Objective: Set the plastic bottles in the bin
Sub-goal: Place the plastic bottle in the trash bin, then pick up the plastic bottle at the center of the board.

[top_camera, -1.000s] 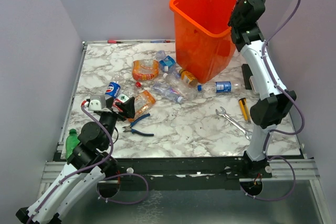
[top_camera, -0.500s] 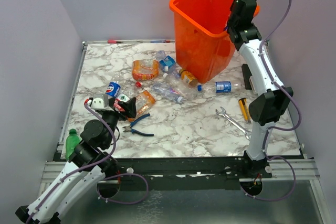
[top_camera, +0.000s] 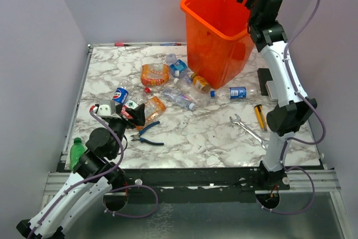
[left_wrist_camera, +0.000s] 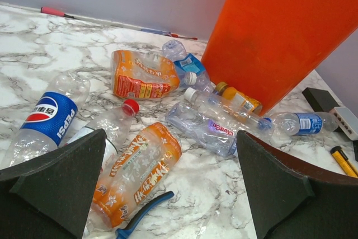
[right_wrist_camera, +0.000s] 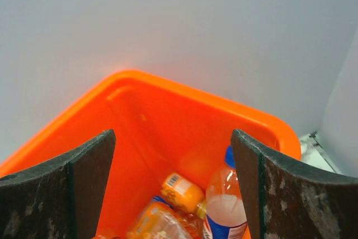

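Right gripper has lowered over the bin, jaws now spread and empty | left gripper gapes above plastic bottles strewn on the surface beside the bin, more already inside | light, crushable, slick: likely pinch mid-body, at label

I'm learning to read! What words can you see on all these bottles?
"PEPSI": on the blue label of the left bottle.
Near orange bottle: writing too blurred to read.
Far orange bottle: too blurred.
Clear bottle with purple print: blurred.
Small blue-label bottle by the bin: too small.
Dropped bottles inside it: unreadable.
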Motion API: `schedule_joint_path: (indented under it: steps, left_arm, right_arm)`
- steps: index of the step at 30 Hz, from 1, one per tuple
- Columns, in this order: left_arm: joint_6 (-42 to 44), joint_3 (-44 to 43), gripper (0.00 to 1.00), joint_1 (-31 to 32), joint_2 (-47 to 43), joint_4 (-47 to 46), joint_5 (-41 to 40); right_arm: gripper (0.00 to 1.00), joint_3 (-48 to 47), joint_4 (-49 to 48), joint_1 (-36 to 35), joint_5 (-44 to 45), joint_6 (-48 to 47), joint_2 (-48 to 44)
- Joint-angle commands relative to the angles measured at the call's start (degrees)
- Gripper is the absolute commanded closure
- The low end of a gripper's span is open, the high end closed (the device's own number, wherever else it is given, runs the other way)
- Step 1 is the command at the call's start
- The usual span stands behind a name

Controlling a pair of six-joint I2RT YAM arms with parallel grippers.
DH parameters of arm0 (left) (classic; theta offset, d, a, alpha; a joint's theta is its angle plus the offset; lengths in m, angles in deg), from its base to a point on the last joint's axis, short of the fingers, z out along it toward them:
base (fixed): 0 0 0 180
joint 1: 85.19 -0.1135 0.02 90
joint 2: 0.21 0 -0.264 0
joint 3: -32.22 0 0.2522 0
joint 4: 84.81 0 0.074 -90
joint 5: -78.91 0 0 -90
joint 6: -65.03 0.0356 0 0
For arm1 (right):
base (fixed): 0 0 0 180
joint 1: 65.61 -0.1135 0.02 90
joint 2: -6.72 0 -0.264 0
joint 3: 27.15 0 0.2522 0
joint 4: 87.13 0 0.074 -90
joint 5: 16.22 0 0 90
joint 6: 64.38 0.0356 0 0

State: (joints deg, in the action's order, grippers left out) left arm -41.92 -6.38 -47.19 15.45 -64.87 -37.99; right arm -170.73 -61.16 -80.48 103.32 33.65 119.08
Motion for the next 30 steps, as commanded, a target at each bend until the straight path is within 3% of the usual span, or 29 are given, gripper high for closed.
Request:
schedule_joint_path:
  steps: [1, 4, 8, 11, 14, 19, 24, 27, 30]
  left_arm:
    - [-0.44, -1.26, 0.01, -0.10, 1.50, 0.61, -0.64]
    - [-0.37, -1.43, 0.01, -0.04, 2.31, 0.64, -1.19]
    - [0.11, -1.18, 0.01, -0.05, 2.59, 0.83, -0.93]
    - [0.16, -1.30, 0.01, -0.07, 3.11, 1.27, -0.99]
    - [0.08, -1.52, 0.01, -0.05, 4.03, 1.63, -0.94]
    - [-0.38, -2.24, 0.01, -0.03, 6.36, 2.03, -1.09]
    - [-2.28, -3.50, 0.01, -0.04, 7.97, 4.24, -3.77]
    - [-5.18, -5.38, 0.01, -0.10, 10.45, 8.89, -5.10]
    - [-13.38, -9.29, 0.01, -0.08, 17.66, 18.90, -12.41]
  right_arm:
    - [0.13, -2.49, -0.68, -2.44, -7.52, 3.15, -9.10]
    - [0.13, 6.19, -5.16, -6.51, -13.49, 3.95, -17.93]
    - [0.13, 27.60, -11.65, -11.95, -23.77, 5.46, -32.20]
    - [0.13, 42.64, -15.29, -13.20, -33.15, 11.36, -43.34]
    - [0.13, 57.54, -16.97, -13.24, -37.03, 17.99, -52.72]
    - [0.11, 75.57, -10.91, -13.25, -36.14, 22.86, -62.95]
    - [0.01, 87.48, -5.71, -13.25, -31.20, 32.76, -67.01]
    - [0.00, 93.60, -6.64, -13.25, -30.91, 37.47, -69.11]
    - [0.00, 100.45, -10.70, -13.22, -32.62, 40.02, -71.06]
